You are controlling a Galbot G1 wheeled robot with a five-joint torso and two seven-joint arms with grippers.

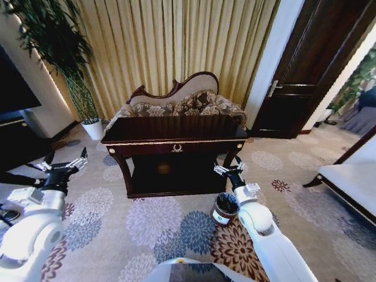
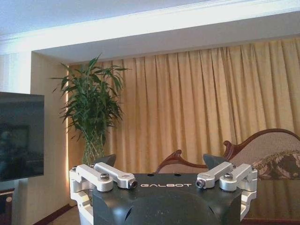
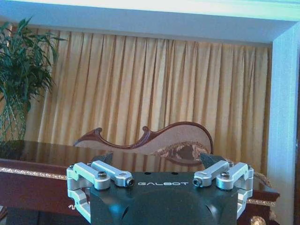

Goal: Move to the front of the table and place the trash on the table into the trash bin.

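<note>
Underfoot, floral carpet (image 1: 147, 229) across the whole room. Beyond it, gold curtains (image 1: 176, 41), a carved sofa (image 1: 182, 103), a dark door (image 1: 311, 64), a potted plant (image 1: 64, 53). Centre: dark glossy table (image 1: 176, 129), top bare. Small brown trash bin (image 1: 224, 208) on the carpet by the table's right front leg. Left hand (image 1: 64, 164) spread wide, raised left of the table; right hand (image 1: 229, 170) wide too, above the bin.

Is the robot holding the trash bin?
No. The bin stands on the carpet beside the right arm, whose gripper is open and holds nothing.
</note>
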